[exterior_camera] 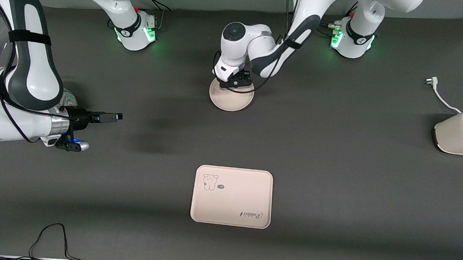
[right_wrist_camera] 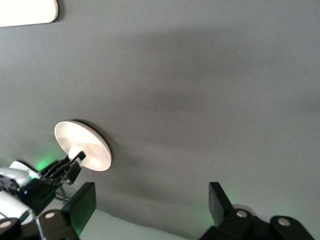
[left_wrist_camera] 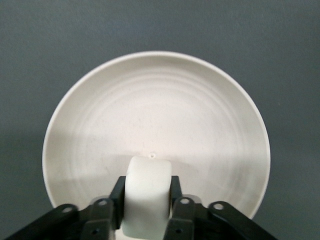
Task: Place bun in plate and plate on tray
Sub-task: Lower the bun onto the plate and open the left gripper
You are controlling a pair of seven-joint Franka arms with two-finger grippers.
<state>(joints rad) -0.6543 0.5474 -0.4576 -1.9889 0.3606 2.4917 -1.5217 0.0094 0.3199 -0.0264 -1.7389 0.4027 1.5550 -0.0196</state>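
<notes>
The round cream plate [exterior_camera: 231, 102] lies on the dark table near the arms' bases, farther from the front camera than the tray [exterior_camera: 231, 198]. My left gripper [exterior_camera: 237, 83] hangs low over the plate's edge nearest the bases. In the left wrist view the left gripper [left_wrist_camera: 147, 189] has the off-white bun [left_wrist_camera: 147, 200] between its fingers just above the plate [left_wrist_camera: 155, 110]; I cannot tell whether the bun touches it. My right gripper [exterior_camera: 113, 117] waits open and empty over bare table toward the right arm's end; it also shows open in its wrist view [right_wrist_camera: 150, 200].
A cream toaster [exterior_camera: 462, 133] stands at the left arm's end of the table, its white cord and plug [exterior_camera: 432, 81] lying beside it. A black cable [exterior_camera: 50, 239] loops at the table's front edge. The right wrist view shows the plate [right_wrist_camera: 90, 147] and a tray corner [right_wrist_camera: 25, 12].
</notes>
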